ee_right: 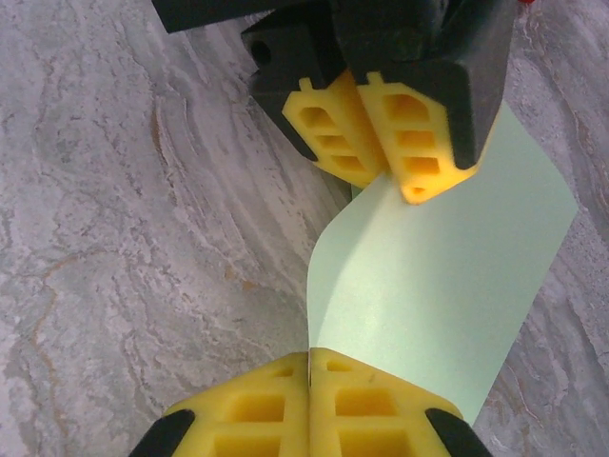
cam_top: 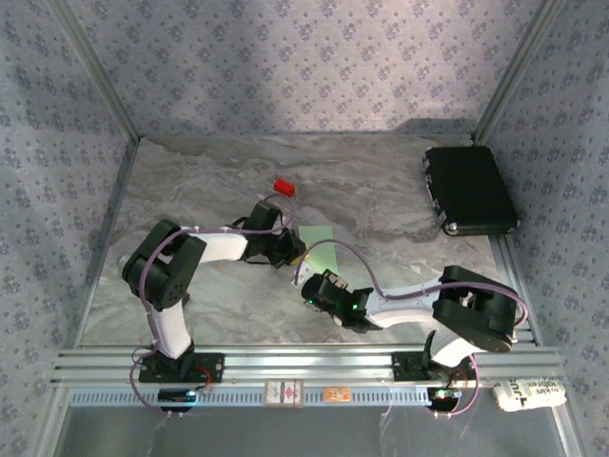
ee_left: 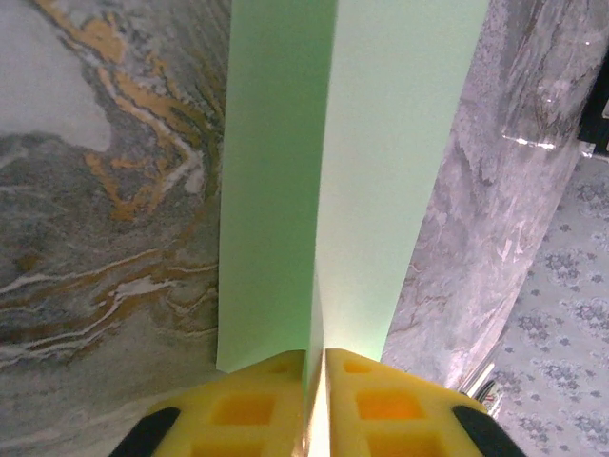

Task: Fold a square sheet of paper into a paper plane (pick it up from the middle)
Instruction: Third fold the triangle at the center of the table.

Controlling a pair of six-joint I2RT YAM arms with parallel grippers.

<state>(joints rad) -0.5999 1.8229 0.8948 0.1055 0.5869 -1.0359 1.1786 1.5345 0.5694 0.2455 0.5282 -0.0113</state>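
The square sheet of paper (cam_top: 319, 249) is pale green and hangs just above the middle of the marble table, held by my right gripper. My left gripper (cam_top: 290, 246) is slightly open around one edge. In the left wrist view the sheet (ee_left: 324, 143) runs away from the yellow fingertips (ee_left: 316, 362), creased along a centre line. My right gripper (ee_right: 310, 360) is shut on the same edge of the sheet (ee_right: 447, 286), which curves up to the left gripper's yellow fingers (ee_right: 381, 162) facing it.
A small red block (cam_top: 283, 186) lies on the table behind the left gripper. A black case (cam_top: 469, 188) sits at the back right. Patterned walls enclose the table on three sides.
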